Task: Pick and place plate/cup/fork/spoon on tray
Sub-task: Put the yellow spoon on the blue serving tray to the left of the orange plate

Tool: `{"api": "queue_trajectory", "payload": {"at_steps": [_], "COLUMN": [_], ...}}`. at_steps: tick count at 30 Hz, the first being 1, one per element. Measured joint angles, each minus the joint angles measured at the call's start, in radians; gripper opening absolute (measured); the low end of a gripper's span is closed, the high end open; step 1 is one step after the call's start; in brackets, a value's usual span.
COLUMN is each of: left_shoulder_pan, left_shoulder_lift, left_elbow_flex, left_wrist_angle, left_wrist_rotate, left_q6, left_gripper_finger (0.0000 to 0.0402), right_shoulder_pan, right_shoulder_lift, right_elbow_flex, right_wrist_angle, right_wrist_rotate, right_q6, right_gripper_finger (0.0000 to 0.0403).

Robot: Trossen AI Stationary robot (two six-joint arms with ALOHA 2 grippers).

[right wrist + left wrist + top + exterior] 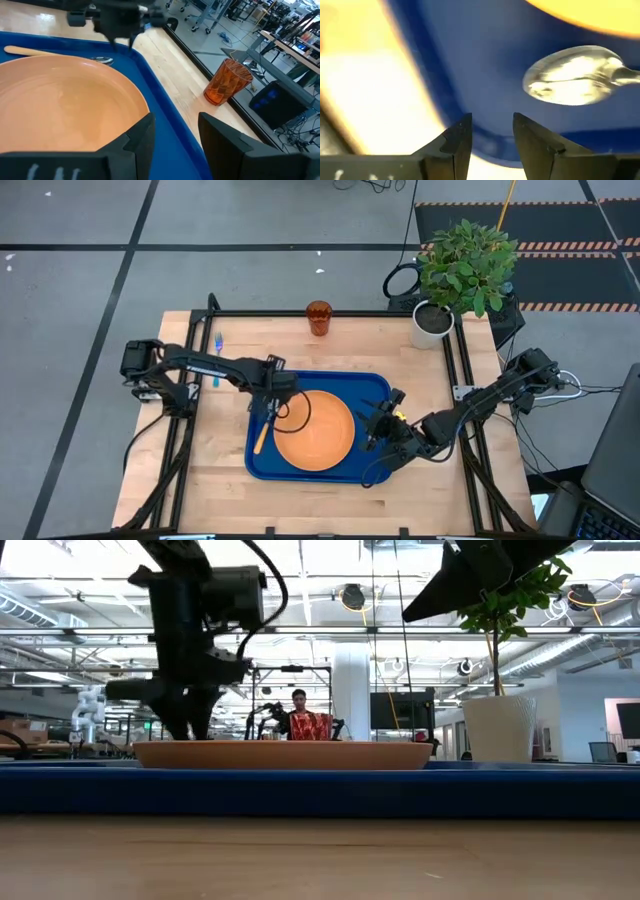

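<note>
The round orange plate [314, 430] and the orange-handled, silver-bowled spoon [263, 432] lie inside the big dark-blue plastic tray [372, 385]. My left gripper [270, 402] hangs over the tray's left part above the spoon, fingers parted and empty. My right gripper [378, 428], also open and empty, waits at the tray's right rim.

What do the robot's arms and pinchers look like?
Both arms are black and thin, built of jointed links with black cables looping along them. The left gripper and the right gripper each end in two flat, dark, wedge-shaped fingers. There is a small yellow spot near the right wrist.
</note>
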Motion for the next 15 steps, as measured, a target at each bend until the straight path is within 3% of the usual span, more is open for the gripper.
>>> {"api": "queue_trajectory", "payload": {"at_steps": [4, 9, 15], "left_shoulder_pan": [0.001, 0.0, 0.001], "left_shoulder_lift": [-0.045, -0.062, -0.042], "left_elbow_flex": [0.016, 0.016, 0.006], "left_wrist_angle": [0.091, 0.244, 0.202], "left_wrist_rotate": [-0.03, 0.127, 0.152], "left_q6": [-0.005, -0.026, 0.019], "left_gripper_finger": [0.0145, 0.0145, 0.0145], "right_shoulder_pan": [-0.005, -0.005, -0.004], "right_shoulder_lift": [0.0, 0.0, 0.0], "right_elbow_flex": [0.0, 0.0, 0.0], "right_wrist_angle": [0.004, 0.007, 0.002], "right_wrist_rotate": [0.0, -0.001, -0.034], "right_q6": [-0.007, -0.011, -0.01], "right_gripper_finger": [0.0145, 0.0145, 0.0145]}}
